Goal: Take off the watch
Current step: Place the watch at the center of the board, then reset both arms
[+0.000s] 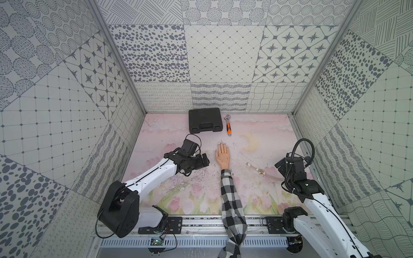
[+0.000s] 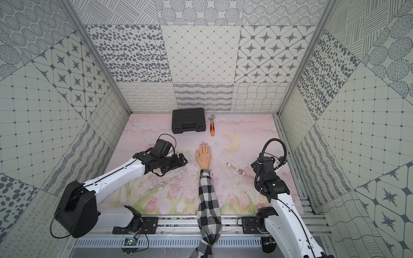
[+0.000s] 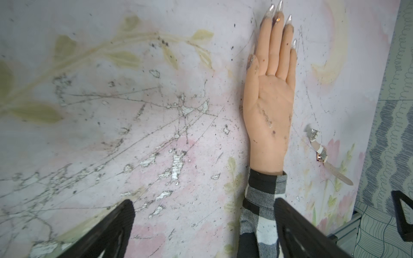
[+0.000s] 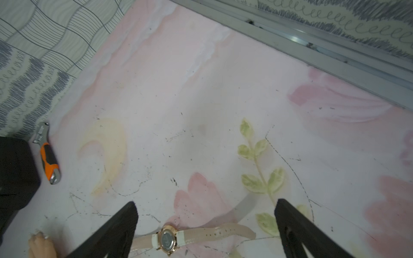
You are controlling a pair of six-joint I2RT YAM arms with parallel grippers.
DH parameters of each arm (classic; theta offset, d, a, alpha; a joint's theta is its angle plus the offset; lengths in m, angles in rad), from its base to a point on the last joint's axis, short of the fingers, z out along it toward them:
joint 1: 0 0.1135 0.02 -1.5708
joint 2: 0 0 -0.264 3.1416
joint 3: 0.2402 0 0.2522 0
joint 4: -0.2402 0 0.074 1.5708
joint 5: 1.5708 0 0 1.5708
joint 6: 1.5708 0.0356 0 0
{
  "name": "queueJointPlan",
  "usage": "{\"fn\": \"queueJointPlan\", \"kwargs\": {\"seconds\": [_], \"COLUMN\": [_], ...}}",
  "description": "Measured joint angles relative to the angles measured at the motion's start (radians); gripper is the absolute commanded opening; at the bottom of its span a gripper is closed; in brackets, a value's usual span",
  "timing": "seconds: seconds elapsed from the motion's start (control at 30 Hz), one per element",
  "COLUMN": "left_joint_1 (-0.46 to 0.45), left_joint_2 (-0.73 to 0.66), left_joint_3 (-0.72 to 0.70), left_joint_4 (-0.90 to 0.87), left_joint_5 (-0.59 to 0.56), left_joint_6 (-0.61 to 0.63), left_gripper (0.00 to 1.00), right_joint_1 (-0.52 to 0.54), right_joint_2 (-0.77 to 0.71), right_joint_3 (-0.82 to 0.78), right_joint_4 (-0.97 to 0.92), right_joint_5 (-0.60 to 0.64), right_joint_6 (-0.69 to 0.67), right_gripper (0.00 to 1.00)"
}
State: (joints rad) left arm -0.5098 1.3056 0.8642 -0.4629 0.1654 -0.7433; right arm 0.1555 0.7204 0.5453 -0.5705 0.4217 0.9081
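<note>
The watch [image 1: 260, 171] lies flat on the pink table, off the mannequin hand [image 1: 222, 155] and to its right in both top views [image 2: 240, 171]. Its round gold-rimmed face [image 4: 168, 240] and pale strap [image 4: 223, 232] lie between and below the spread fingers of my right gripper [image 4: 206, 202], which is open and holds nothing. The bare-wristed hand [image 3: 268, 100] rests palm up. My left gripper [image 3: 203, 201] is open and empty just left of the hand, both fingers left of the checked sleeve [image 3: 259, 214].
A black tool case [image 1: 205, 120] and an orange-handled wrench [image 1: 228, 127] lie by the back wall. The checked sleeve [image 1: 231, 201] runs from the wrist to the front rail. The right side wall and its metal rail [image 4: 312, 44] stand near the right arm.
</note>
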Motion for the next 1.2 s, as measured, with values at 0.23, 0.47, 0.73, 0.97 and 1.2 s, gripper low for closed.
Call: {"fn": "queueJointPlan", "kwargs": {"seconds": [0.23,0.47,0.73,0.97,1.2], "left_joint_1": [0.120,0.227,0.304,0.375,0.401], "left_joint_2": [-0.103,-0.146,-0.200,-0.141,-0.003], "left_joint_3": [0.066,0.064,-0.196,-0.400,-0.462], "left_joint_4": [-0.093,-0.071,0.199,0.480,0.746], "left_joint_5": [-0.134,-0.349,-0.550,-0.603,-0.590], "left_joint_6": [0.080,0.205,0.370,0.486,0.574], "left_gripper": [0.98,0.99,0.98,0.98,0.98], "right_joint_1": [0.000,0.000,-0.014,-0.056,-0.061], "right_joint_2": [0.169,0.344,0.303,0.387,0.681], "right_joint_3": [0.229,0.274,0.003,-0.179,-0.198], "right_joint_4": [0.051,0.157,0.450,0.772,1.149], "right_joint_5": [-0.105,-0.227,-0.121,-0.096,-0.175], "right_joint_6": [-0.139,-0.306,-0.571,-0.696,-0.808], "right_gripper": [0.98,0.98,0.98,0.98,0.98]}}
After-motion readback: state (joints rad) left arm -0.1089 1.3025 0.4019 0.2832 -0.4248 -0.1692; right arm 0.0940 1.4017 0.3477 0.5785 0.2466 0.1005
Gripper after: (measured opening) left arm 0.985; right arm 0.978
